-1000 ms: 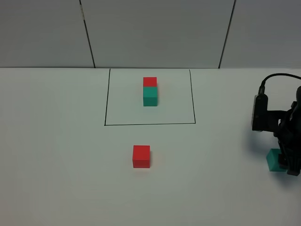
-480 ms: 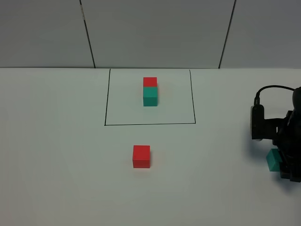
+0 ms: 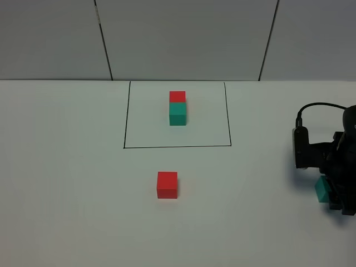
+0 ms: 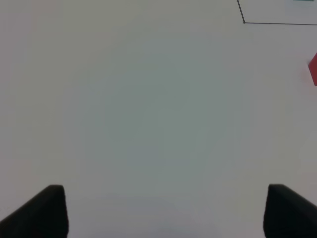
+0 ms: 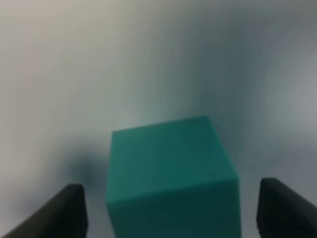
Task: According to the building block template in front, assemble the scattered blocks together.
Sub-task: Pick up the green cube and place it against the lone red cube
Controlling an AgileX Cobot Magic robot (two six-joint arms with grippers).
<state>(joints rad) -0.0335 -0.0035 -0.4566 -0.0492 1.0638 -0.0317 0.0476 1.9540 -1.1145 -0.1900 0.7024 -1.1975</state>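
Observation:
The building block template, a red cube joined to a teal one, sits inside the black drawn rectangle at the back. Of the scattered blocks, the red cube lies in the middle of the table, in front of the rectangle. The teal cube is at the far right, partly hidden by my right gripper. In the right wrist view the teal cube stands between the fingers of my right gripper, which is open with a gap on each side. My left gripper is open over bare table.
The white table ends at a grey panelled wall behind the rectangle. In the left wrist view an edge of the red cube and a corner of the black rectangle show.
My right arm has sunk lower over the teal cube and shifted slightly left, covering more of it. The fingers have drawn in a little. The red cube and template have not moved.

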